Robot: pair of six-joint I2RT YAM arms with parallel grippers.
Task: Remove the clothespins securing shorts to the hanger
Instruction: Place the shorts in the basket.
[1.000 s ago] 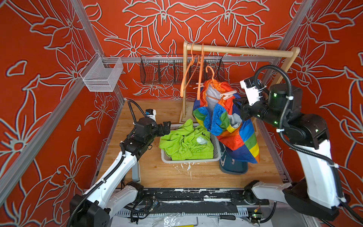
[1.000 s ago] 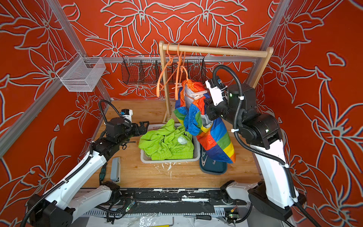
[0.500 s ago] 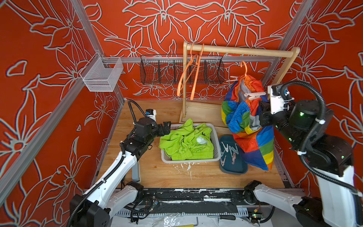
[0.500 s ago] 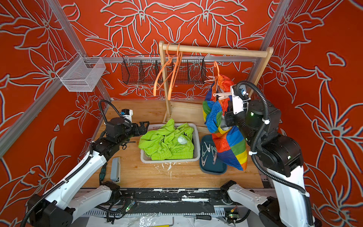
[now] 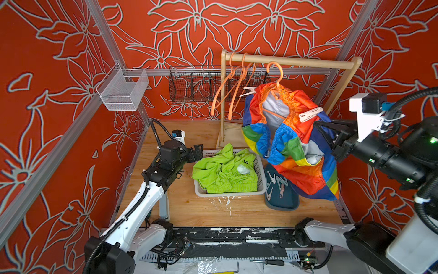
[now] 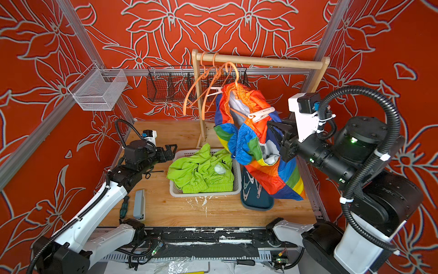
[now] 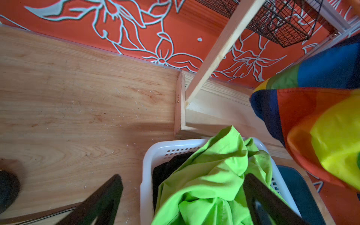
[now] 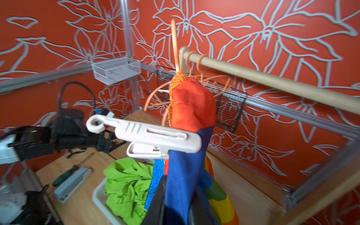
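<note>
Shorts (image 5: 296, 151) swung back toward bare hangers (image 5: 242, 71), right pincer (image 5: 318, 127) clenching them; left pincer (image 5: 198, 153) released.

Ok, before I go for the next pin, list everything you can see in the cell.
rainbow shorts: one, multicolour, on the loaded hanger
loaded hanger: one, orange, by the wooden rail
pinned clothespins: two, pale pink, on the waistband
bare hangers: two, orange, on the rail
loose clothespins: several, pale, in the teal tray
lime green shorts: one, in the white basket, over black fabric
wire basket: one, black, back wall
mesh basket: one, white, side wall
screwdriver, stapler: one each, green-handled, grey, table edge
left gripper: open, beside the basket
right gripper: shut on the rainbow shorts
</note>
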